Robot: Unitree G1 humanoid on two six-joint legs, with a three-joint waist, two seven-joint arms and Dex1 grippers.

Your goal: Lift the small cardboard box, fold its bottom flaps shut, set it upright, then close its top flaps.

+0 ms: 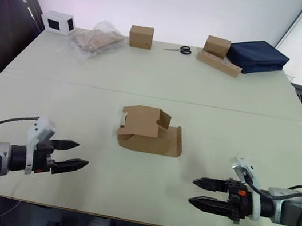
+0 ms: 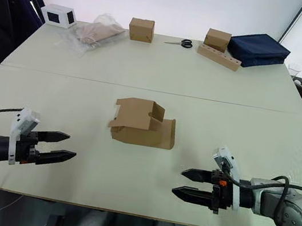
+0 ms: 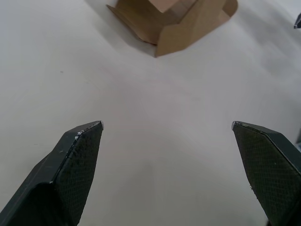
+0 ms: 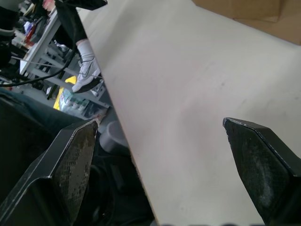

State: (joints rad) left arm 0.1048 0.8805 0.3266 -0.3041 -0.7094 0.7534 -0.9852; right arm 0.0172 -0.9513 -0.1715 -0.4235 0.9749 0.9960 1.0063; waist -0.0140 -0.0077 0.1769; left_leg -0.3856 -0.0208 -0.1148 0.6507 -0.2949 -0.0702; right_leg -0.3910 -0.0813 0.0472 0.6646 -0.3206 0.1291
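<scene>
The small cardboard box lies on its side in the middle of the pale table, its flaps hanging open and a round-cornered lid spread flat toward the right. Its near corner also shows in the left wrist view. My left gripper hovers open near the table's front edge, to the left of the box and well apart from it. My right gripper is open too, near the front edge on the right, holding nothing.
Along the far edge stand a white box with a black face, a clear plastic bag, a cube-like brown carton, scissors, another brown carton on a wooden block, and a navy bag.
</scene>
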